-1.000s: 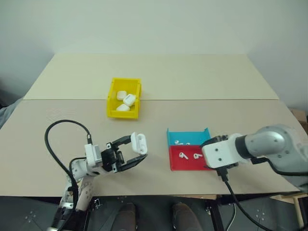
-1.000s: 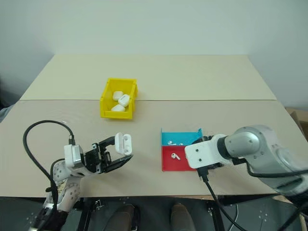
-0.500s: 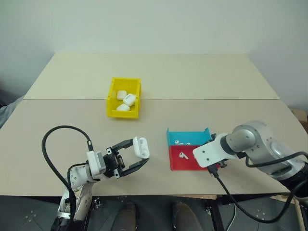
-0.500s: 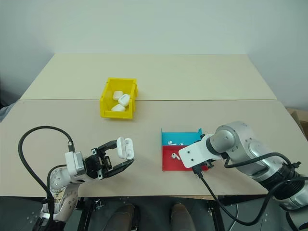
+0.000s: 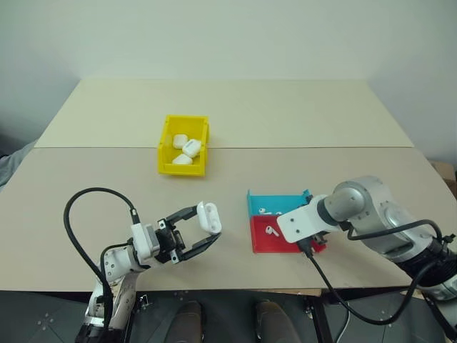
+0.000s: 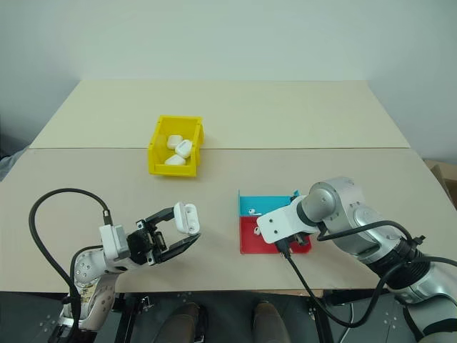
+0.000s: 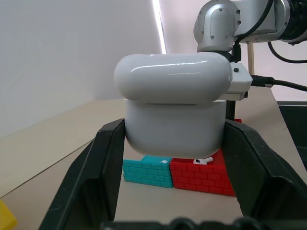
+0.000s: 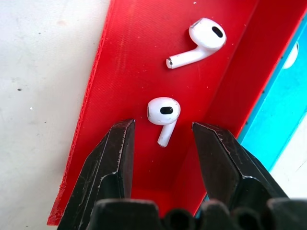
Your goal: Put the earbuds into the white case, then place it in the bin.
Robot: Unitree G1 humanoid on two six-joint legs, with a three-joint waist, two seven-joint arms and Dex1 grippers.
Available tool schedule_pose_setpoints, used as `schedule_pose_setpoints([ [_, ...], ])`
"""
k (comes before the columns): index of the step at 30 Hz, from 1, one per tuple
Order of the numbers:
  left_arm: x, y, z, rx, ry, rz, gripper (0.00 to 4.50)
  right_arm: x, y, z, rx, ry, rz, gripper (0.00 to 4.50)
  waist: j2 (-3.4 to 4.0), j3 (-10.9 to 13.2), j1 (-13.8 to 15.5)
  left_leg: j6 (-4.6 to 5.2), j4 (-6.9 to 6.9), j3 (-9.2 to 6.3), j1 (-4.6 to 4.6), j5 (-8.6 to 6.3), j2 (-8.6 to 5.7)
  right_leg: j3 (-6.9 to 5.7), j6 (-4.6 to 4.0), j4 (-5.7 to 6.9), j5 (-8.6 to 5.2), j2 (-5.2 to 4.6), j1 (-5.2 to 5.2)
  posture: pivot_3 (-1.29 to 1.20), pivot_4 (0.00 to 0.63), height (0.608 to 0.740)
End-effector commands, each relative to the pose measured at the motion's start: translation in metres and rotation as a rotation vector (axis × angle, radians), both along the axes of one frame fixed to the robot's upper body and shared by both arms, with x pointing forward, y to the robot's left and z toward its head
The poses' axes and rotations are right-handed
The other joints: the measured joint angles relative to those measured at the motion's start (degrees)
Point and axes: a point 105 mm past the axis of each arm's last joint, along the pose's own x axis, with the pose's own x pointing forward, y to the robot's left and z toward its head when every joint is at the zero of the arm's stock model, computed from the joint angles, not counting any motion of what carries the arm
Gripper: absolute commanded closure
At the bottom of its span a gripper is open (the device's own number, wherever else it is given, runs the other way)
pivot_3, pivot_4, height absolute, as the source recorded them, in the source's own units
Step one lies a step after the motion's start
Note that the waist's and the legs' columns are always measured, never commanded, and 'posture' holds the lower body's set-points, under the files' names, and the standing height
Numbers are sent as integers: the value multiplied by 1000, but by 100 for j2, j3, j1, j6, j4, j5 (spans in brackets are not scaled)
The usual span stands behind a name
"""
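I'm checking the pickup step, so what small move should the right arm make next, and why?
Probably lower the right tool a little further and close on the nearer tiny glossy white earbud in the shallow red plastic tray. Its black fingers stand open on either side of that earbud's stem, not yet touching it, while the left tool holds the small glossy white case ready.

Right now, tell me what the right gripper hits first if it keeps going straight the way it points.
Most likely the nearer earbud on the red tray floor: it lies just ahead of the open right gripper, between its fingers. Depth is unclear, so the fingertips may meet the tray floor first.
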Motion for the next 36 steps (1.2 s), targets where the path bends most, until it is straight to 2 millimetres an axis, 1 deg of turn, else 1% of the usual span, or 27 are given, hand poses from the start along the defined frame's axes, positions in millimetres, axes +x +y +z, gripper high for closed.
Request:
schedule_pose_setpoints([
  [1,-4,-3,6,-1,-26,-3,1755,0,4,8,-13,-24,47,2191,0,0,-1,0,0,0,0,0,0,0,0,0,0,0,0,0,150,740],
  [11,-6,-3,4,4,-16,21,1755,8,7,7,-43,-24,94,2191,0,0,-10,0,0,0,1,0,1,0,0,1,0,0,0,0,150,740],
  [27,-9,-4,3,6,-6,38,1755,8,11,6,-44,-24,141,2191,1,0,-9,0,0,0,4,0,1,0,-1,4,1,1,1,0,150,740],
  [30,-8,-4,3,7,-6,38,1755,6,14,7,-30,-14,147,2726,1,0,-10,0,0,1,4,0,1,0,-2,4,1,1,1,0,150,740],
  [31,-8,-4,3,7,-5,37,1755,6,14,7,-31,-12,148,2978,1,0,-9,0,0,1,4,0,2,0,-2,4,1,1,0,0,150,740],
  [36,-9,-4,3,10,-1,36,1755,6,12,5,-36,-18,149,2978,1,0,-3,0,0,1,3,0,1,0,-2,4,1,0,1,0,150,740],
])
